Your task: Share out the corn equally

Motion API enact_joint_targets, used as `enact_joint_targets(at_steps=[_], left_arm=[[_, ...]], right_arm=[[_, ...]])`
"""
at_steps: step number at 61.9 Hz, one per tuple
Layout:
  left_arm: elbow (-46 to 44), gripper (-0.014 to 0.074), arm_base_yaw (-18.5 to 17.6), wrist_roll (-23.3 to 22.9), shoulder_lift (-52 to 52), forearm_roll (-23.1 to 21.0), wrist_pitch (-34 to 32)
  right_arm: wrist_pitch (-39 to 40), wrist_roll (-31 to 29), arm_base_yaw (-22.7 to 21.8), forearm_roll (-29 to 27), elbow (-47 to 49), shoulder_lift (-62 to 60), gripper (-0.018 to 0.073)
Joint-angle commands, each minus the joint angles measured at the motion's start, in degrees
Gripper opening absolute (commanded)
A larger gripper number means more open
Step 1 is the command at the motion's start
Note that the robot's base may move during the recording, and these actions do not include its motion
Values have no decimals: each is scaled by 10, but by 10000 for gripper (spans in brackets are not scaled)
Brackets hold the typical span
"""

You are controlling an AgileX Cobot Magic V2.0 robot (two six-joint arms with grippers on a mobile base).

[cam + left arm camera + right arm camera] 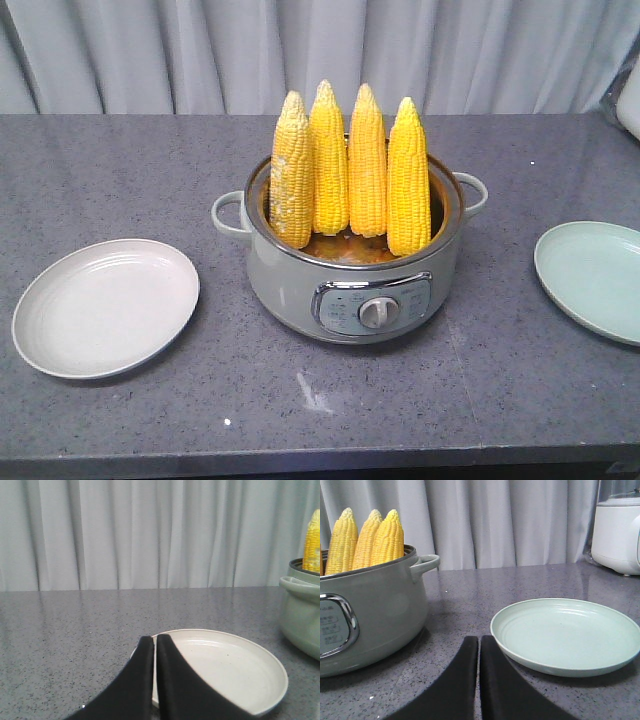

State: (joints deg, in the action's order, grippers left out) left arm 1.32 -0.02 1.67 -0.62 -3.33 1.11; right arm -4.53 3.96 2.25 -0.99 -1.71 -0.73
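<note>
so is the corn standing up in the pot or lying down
Standing up. Four cobs stand side by side in the pot, pointed tips up, lower ends down inside it.

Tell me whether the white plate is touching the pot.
Apart. The front view shows bare countertop between the white plate and the handle of the pot.

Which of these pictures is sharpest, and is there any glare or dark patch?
Front view: evenly lit and sharp, corn kernels crisp, only soft shadow under the pot. Left wrist view: the left gripper is a featureless black shape against the pale plate. Right wrist view: likewise the right gripper; mild sheen on the green plate.
</note>
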Motion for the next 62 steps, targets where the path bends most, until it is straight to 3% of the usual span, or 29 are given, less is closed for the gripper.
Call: enact_joint_targets(at_steps=[1, 36, 40, 52, 62], left_arm=[[8, -7, -3, -4, -8, -1, -40], [6, -7, -3, -17, -8, -2, -49], [4, -7, -3, -53, -8, -4, -49], [4, -7, -3, -244, -8, -71, -59], [4, -7, -3, -366, -8, -110, -90]], right_arm=[[45, -3, -3, 5, -6, -2, -2], [45, 0, -3, 2, -6, -2, -2], [57, 21, -3, -10, -5, -2, -2], [86, 135, -3, -128, -5, -2, -2], [90, 144, -3, -203, -5, -2, -2]])
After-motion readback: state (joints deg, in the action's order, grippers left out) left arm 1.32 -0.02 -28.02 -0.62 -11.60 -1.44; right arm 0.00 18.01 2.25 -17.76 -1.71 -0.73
